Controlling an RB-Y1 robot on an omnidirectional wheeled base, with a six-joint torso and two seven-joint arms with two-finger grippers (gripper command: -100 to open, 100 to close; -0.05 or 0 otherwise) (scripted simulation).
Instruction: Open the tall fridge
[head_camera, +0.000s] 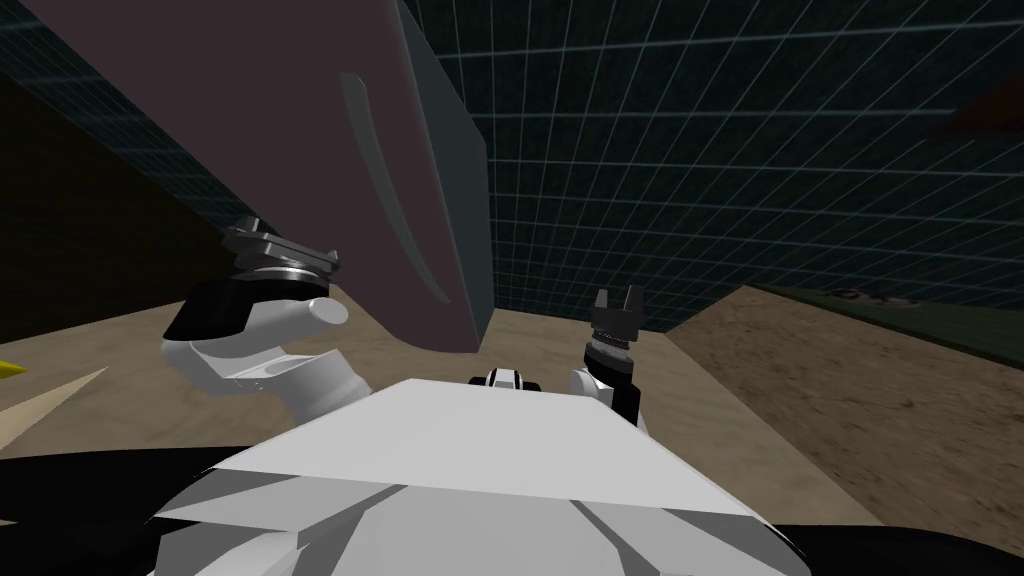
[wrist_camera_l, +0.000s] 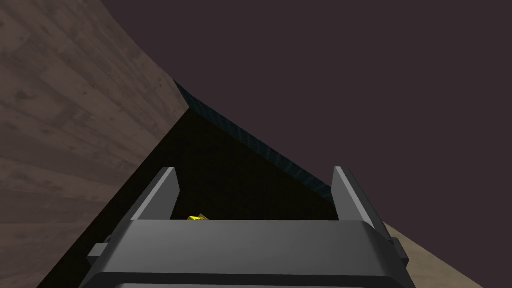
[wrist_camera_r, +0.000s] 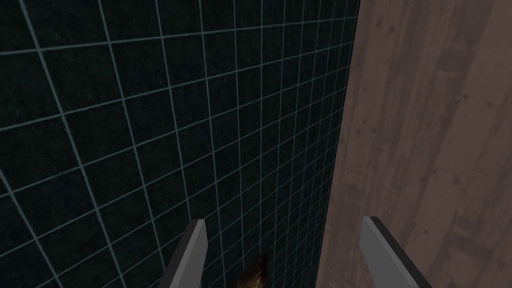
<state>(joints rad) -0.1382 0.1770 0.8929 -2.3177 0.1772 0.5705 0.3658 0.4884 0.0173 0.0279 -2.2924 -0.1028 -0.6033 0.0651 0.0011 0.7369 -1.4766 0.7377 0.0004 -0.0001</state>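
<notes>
Left gripper (wrist_camera_l: 255, 170) fingers spread, gripping nothing, near lower left edge of tall dark maroon fridge door (head_camera: 230, 120), which fills upper left of head frame. Long curved grey handle (head_camera: 385, 190) right of gripper. Right gripper (head_camera: 618, 296) also spread, lower centre, facing dark tiled wall (head_camera: 750, 150).

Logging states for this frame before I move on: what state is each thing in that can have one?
fridge door: dark maroon; open or shut cannot be told.
handle: free, no gripper on it.
left gripper: open, empty, close beside the door's face.
right gripper: open, empty, away from the door.
</notes>
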